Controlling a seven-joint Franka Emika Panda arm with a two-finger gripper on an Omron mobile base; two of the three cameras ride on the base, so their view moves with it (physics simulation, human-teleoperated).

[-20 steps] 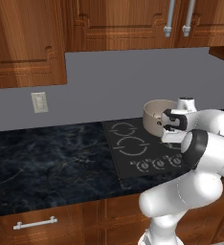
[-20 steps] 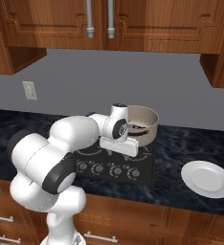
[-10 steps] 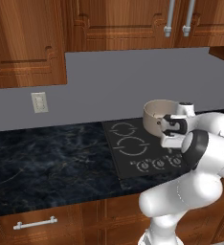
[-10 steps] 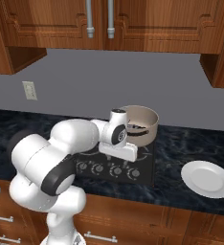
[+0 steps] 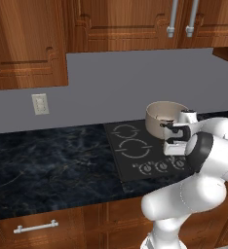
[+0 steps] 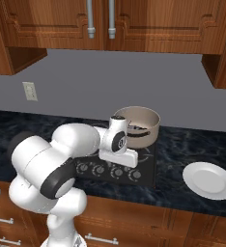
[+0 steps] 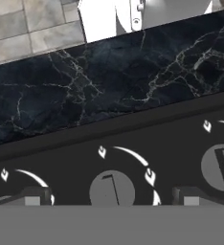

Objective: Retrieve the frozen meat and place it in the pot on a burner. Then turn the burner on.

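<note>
Left base view: the claw (image 5: 171, 133) hangs over the front right part of the black cooktop (image 5: 135, 168), pointing down at the row of knobs (image 5: 161, 166). Its dark fingers are partly hidden by the hand, so their spread is not readable from this side. The pot (image 5: 164, 115) stands just behind the claw, on the rear right of the cooktop. Two white-outlined burner rings (image 5: 133, 149) lie to the claw's left, bare. A wall outlet (image 5: 40, 103) sits well apart, far to the claw's left.

Right base view: the hand (image 6: 119, 144) is tilted down over the knob row (image 6: 105, 170), which lies directly below and in front of it. The pot (image 6: 136, 126) is just behind the claw, and dark contents show inside its rim; what they are cannot be told. A white plate (image 6: 209, 180) rests on the dark marbled counter (image 6: 182, 144), well to the claw's right.

Hand view: the two fingertips (image 7: 35, 196) stand spread wide. A grey knob (image 7: 111, 188) sits between them, untouched on either side. A second knob (image 7: 221, 165) lies beyond the other fingertip. The counter's marbled front strip (image 7: 109, 81) runs beyond the knobs.
</note>
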